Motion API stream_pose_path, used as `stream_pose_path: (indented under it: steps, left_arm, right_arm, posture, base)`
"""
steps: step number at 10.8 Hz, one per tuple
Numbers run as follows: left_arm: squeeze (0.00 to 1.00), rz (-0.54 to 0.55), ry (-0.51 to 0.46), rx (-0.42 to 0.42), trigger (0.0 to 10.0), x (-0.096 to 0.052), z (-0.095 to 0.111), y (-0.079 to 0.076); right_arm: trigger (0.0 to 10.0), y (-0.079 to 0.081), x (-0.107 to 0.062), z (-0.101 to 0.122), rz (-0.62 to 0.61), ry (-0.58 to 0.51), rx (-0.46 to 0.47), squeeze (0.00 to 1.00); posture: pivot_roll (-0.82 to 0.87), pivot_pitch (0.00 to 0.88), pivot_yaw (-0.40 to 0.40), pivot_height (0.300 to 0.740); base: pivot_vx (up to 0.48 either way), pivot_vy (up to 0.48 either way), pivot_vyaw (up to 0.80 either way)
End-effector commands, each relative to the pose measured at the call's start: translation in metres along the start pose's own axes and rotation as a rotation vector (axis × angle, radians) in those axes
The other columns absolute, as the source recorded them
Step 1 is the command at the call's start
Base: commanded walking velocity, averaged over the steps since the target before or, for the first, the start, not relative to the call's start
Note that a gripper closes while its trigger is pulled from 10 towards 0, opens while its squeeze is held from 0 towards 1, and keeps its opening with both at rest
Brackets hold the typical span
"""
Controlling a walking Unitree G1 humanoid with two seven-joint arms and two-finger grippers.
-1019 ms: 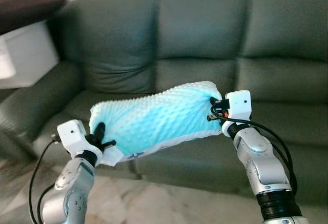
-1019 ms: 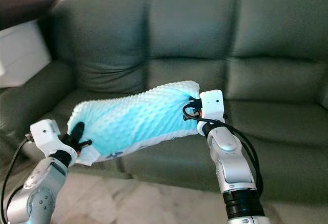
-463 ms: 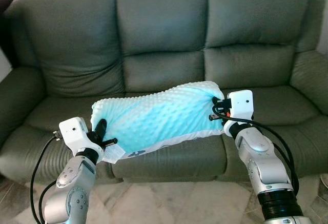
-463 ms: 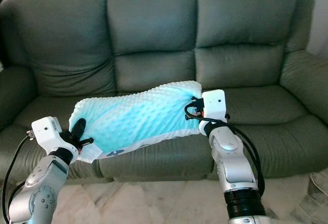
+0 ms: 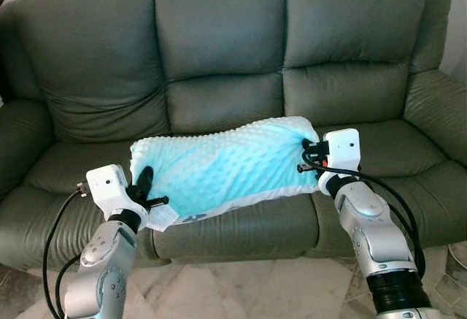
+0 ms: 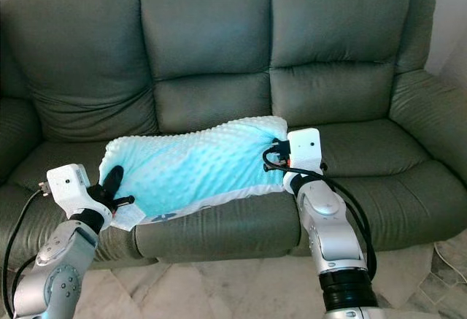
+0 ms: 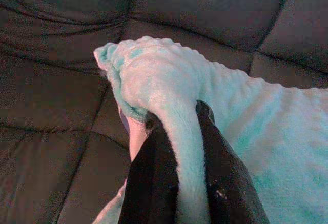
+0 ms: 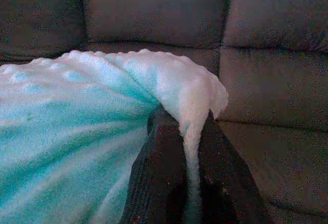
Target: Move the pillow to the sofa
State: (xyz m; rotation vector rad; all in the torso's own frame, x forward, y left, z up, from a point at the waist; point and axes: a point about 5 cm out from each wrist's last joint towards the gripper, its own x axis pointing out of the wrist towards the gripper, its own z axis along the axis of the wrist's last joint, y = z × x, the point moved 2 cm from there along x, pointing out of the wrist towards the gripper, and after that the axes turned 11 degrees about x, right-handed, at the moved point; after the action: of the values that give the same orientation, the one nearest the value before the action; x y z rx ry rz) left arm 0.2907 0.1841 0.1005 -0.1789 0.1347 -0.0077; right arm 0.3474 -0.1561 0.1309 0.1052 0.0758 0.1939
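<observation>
Left wrist view puts you right at the left gripper (image 7: 177, 124): its two black fingers (image 7: 154, 178) are pinched together on a fold of the pillow (image 7: 246, 131), with the turquoise fabric squeezed up between them. In the right wrist view you see the same on the other end, where the right gripper (image 8: 182, 121) has its fingers (image 8: 154, 172) clamped on the pillow's white-edged corner.

From the head camera you see both silver arms raised in front of you, the left gripper (image 5: 144, 187) at the pillow's lower left end and the right gripper (image 5: 310, 155) at its upper right end. The pillow (image 5: 226, 166) hangs stretched between them, tilted so that its right end sits higher. A small white tag (image 5: 162, 219) dangles from its underside beside the left gripper.

Beyond it you face the grey-green three-seat sofa (image 5: 219, 49). The pillow is held in front of the middle seat cushion (image 5: 233, 224); you cannot tell whether it touches the cushion. Pale tiled floor (image 5: 219, 290) lies at the sofa's base.
</observation>
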Motion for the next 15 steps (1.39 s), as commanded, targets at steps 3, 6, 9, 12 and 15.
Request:
stream_pose_path:
  steps: [3, 6, 9, 12, 15]
  left_arm:
    - [0.00, -0.025, -0.007, -0.026, 10.0, -0.004, -0.002, -0.004]
    - [0.00, -0.053, -0.012, -0.049, 10.0, -0.005, -0.003, -0.009]
    - [0.00, -0.073, -0.010, -0.052, 10.0, -0.005, -0.003, -0.012]
    - [0.00, -0.086, 0.009, -0.051, 10.0, -0.006, -0.007, -0.014]
    - [0.00, -0.091, 0.013, -0.052, 10.0, -0.007, -0.008, -0.015]
  right_arm:
    - [10.0, 0.003, 0.003, 0.005, 0.016, -0.011, -0.012, 0.00]
    - [10.0, 0.004, 0.003, 0.006, 0.025, -0.012, -0.020, 0.00]
    - [10.0, 0.004, 0.003, 0.005, 0.023, -0.008, -0.025, 0.00]
    - [10.0, 0.004, 0.002, 0.004, 0.026, -0.004, -0.028, 0.00]
    - [10.0, 0.004, 0.002, 0.003, 0.025, 0.003, -0.030, 0.00]
  posture:
    - [-0.25, 0.000, 0.068, 0.740]
    - [-0.25, 0.000, 0.066, 0.740]
    - [-0.25, 0.000, 0.068, 0.740]
    - [-0.25, 0.000, 0.067, 0.740]
    - [-0.25, 0.000, 0.067, 0.740]
  base:
    - [0.000, 0.000, -0.80]
    - [0.110, 0.000, 0.00]
    - [0.304, 0.000, 0.00]
    - [0.255, 0.000, 0.00]
    - [0.257, 0.000, -0.49]
